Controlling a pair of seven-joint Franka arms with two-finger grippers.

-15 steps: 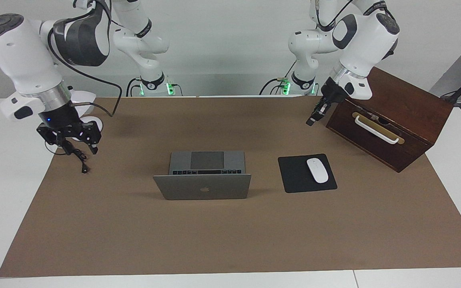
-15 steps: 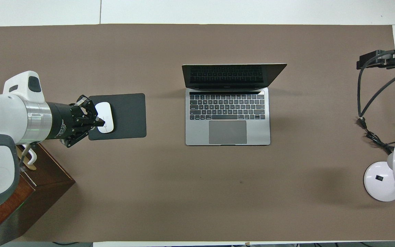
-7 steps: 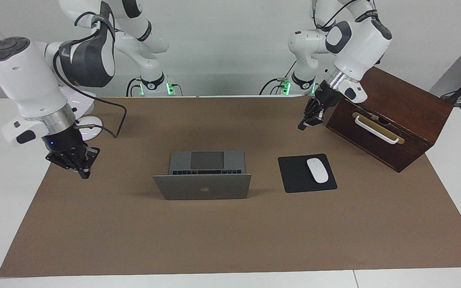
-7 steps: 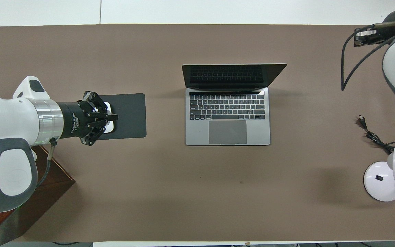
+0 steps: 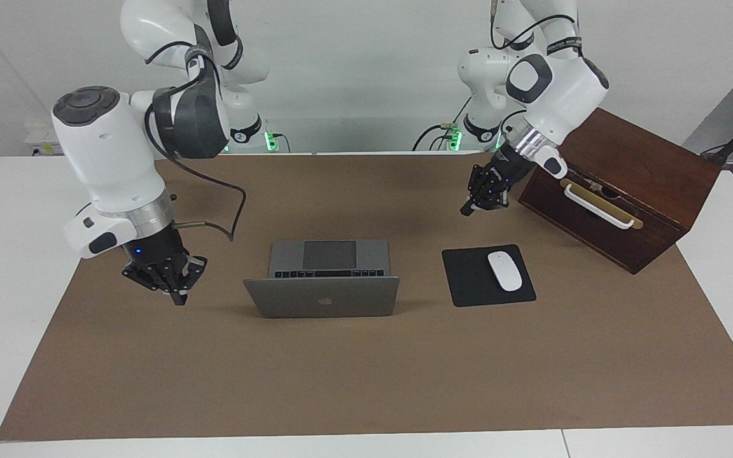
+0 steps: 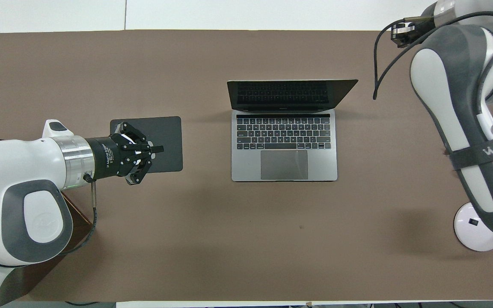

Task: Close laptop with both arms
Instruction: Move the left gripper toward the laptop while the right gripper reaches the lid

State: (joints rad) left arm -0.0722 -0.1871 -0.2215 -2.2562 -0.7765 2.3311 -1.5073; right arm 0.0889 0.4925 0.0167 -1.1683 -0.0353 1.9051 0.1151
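The laptop (image 5: 329, 258) stands open at the middle of the brown mat, its silver lid (image 5: 322, 298) upright with the apple logo showing. In the overhead view its keyboard (image 6: 283, 133) and dark screen show. My right gripper (image 5: 179, 296) is raised over the mat beside the laptop, toward the right arm's end, fingers together and empty. In the overhead view it shows near the top right, beside its own arm. My left gripper (image 5: 468, 208) is raised over the mat near the mouse pad, fingers together and empty; in the overhead view (image 6: 160, 149) it covers the mouse pad.
A white mouse (image 5: 505, 270) lies on a black mouse pad (image 5: 468, 283) beside the laptop, toward the left arm's end. A dark wooden box (image 5: 634, 191) with a white handle stands close to the left arm. A white lamp base (image 6: 475, 229) stands at the right arm's end.
The right gripper has come down and in toward the laptop's side. The left gripper has moved a little toward the laptop, over the mouse pad. The laptop has not moved.
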